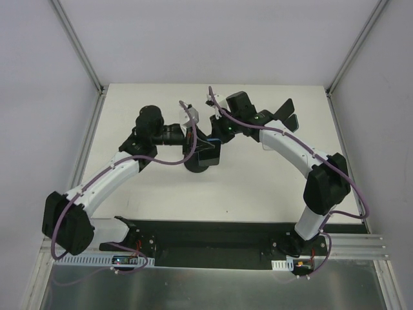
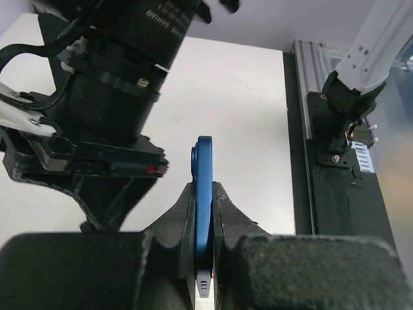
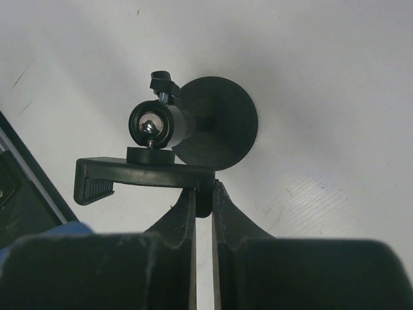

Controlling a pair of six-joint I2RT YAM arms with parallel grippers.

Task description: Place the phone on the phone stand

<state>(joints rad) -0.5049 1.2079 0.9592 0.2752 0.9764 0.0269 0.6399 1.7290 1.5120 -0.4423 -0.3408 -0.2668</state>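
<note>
Phone (image 2: 204, 161), blue and seen edge-on in the left wrist view, stands clamped between the fingers (image 2: 182, 210) of the left gripper (image 2: 204, 197); both pads press its flat faces, so the jaws are closed as far as its thin body allows; it hangs above the white table (image 2: 245, 97), just beside the dark bulk of the right arm's wrist (image 2: 122, 71); we cannot tell from here whether it touches anything else. In the right wrist view we see the right gripper (image 3: 204, 194) pinched tight on the phone stand (image 3: 219, 123), its fingertips nipping one end of the stand's flat cradle bar (image 3: 139, 174); the round base sits on the table, with the ball joint (image 3: 150, 126) above it; a blue corner of the phone shows at the lower left, apart from the cradle bar. From the top camera we find both arms meeting near the middle of the table; the phone is held just beside the stand, not yet seated on it.
</note>
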